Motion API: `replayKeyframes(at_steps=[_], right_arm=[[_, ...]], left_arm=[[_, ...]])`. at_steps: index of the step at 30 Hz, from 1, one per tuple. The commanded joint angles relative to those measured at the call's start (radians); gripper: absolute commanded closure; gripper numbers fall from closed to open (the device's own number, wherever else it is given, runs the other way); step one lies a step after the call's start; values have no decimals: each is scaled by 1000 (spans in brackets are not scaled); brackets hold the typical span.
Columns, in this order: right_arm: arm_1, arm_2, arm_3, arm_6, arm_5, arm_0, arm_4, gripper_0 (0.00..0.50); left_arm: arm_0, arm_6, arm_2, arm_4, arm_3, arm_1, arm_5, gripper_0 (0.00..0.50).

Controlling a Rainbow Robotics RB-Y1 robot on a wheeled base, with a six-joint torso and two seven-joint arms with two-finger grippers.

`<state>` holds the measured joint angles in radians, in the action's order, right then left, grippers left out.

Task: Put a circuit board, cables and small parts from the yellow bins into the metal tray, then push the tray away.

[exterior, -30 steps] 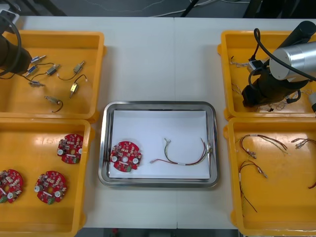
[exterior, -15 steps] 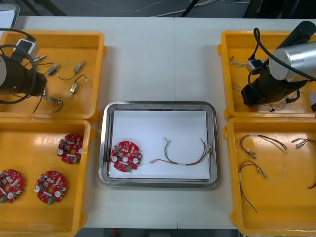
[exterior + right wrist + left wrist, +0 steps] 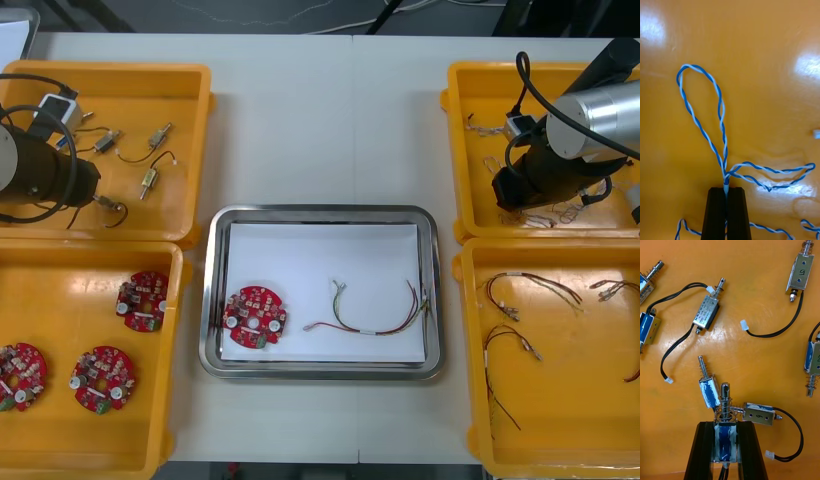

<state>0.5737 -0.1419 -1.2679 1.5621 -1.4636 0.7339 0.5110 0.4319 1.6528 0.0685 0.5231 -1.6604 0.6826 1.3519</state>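
Over the far-left yellow bin point(image 3: 190, 150) and the far-right yellow bin point(image 3: 462, 150), my left gripper point(image 3: 725, 423) and right gripper point(image 3: 727, 189) each grasp a pick.
Front view: the metal tray point(image 3: 320, 212) sits on the counter point(image 3: 320, 120), holding a circuit board point(image 3: 255, 317) at its eight o'clock and a red and yellow cable point(image 3: 375, 318) at its four o'clock; my left arm point(image 3: 35, 175) reaches into the bin at the tray's ten o'clock, my right arm point(image 3: 590, 120) into the one at two o'clock. Left wrist view: my left gripper is clamped on a small metal part point(image 3: 725, 438), its spring end past my fingertips, two other small metal parts point(image 3: 709, 390) just beside it. Right wrist view: my right gripper is pinched tight on a twisted blue and white cable point(image 3: 723, 168), its loops spreading over the bin floor.
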Motion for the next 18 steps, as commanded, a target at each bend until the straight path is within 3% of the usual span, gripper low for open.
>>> replayKeyframes(at_steps=[1,10,18], right_arm=[[22,45,-8,35,16,59,-25,500],[46,76,-7,21,115,61,-25,500],[64,94,53,13,161,68,-25,500]], left_arm=[[-9,-25,-7,9,-21,-11,-14,500],[19,-28,5,23,-22,-11,-5,500],[97,-28,63,44,-56,-11,170,500]])
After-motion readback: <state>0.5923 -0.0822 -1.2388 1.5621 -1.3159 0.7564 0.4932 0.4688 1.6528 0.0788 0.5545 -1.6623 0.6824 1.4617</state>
